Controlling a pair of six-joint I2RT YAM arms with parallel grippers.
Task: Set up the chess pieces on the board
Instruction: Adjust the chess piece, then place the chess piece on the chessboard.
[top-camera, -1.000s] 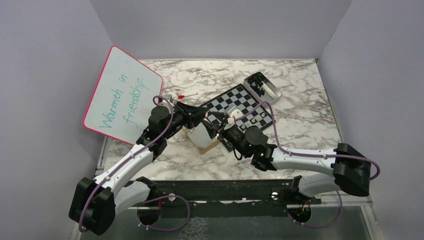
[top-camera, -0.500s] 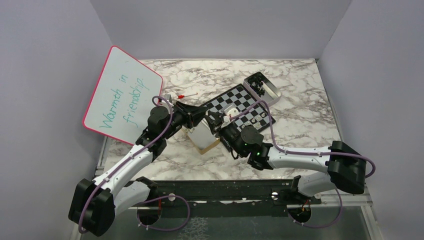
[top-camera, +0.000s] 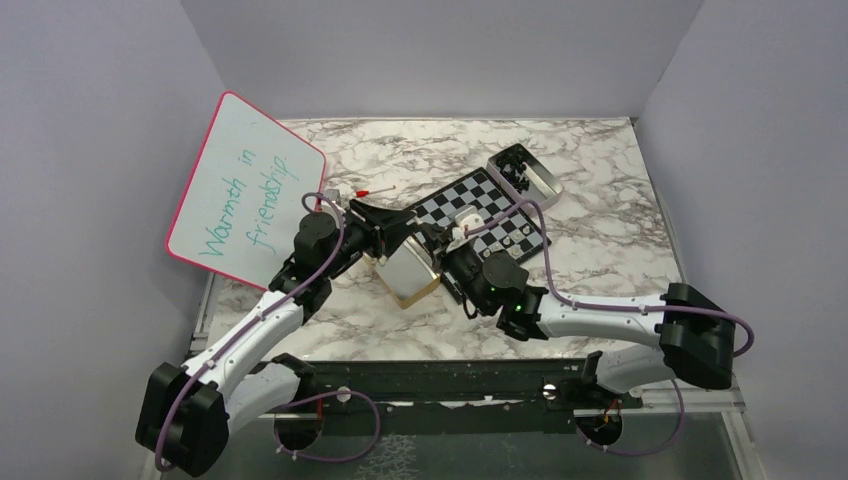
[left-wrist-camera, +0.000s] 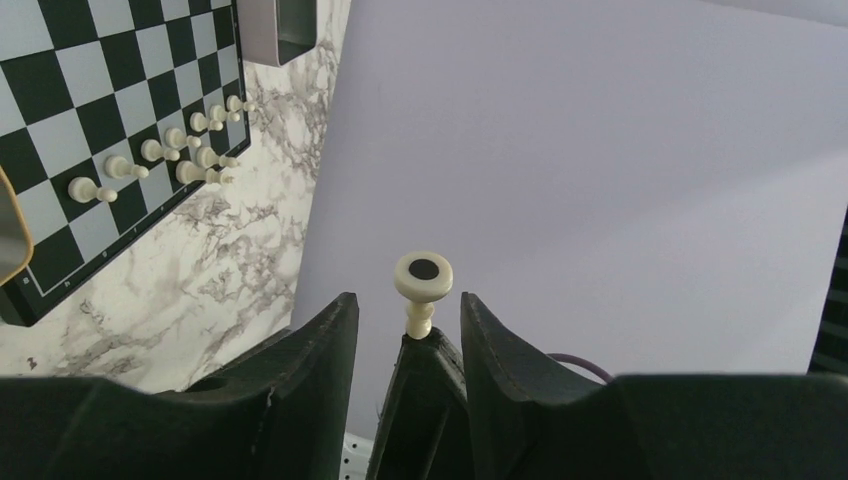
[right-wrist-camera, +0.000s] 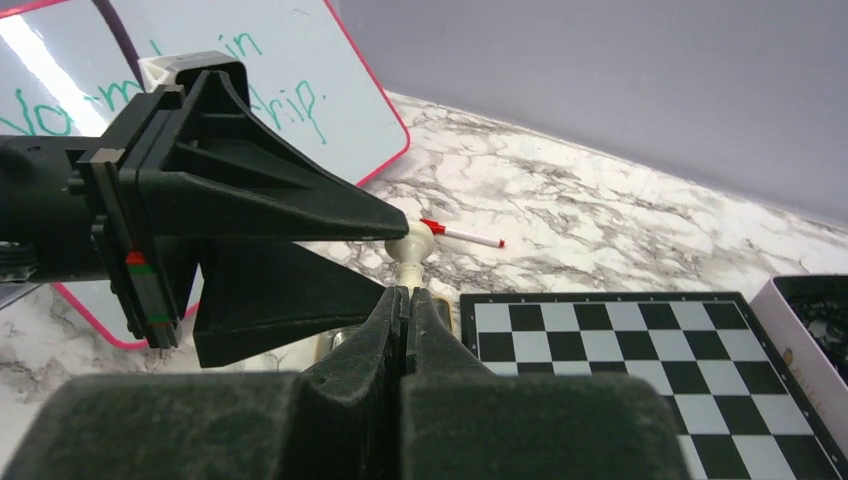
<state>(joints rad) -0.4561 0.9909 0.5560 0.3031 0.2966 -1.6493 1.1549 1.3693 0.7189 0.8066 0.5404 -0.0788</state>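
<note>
A pale chess piece (left-wrist-camera: 423, 287) hangs in the air, its round base facing the left wrist camera. My right gripper (right-wrist-camera: 407, 292) is shut on the piece's (right-wrist-camera: 410, 248) thin end. My left gripper (left-wrist-camera: 406, 298) is open, with a finger on each side of the piece and a gap to both. The two grippers meet above the near left corner of the board (top-camera: 480, 205). Several pale pieces (left-wrist-camera: 160, 150) stand in two rows along one edge of the board (left-wrist-camera: 100, 80).
An open tin (top-camera: 528, 175) with dark pieces lies at the board's far right corner. A silver gold-rimmed tin (top-camera: 408, 272) sits under the grippers. A pink-framed whiteboard (top-camera: 245, 190) leans at the left, with a red-capped pen (top-camera: 375, 190) beside it.
My right gripper has moved in and shut on the pale piece. My left gripper has opened and let go of it.
</note>
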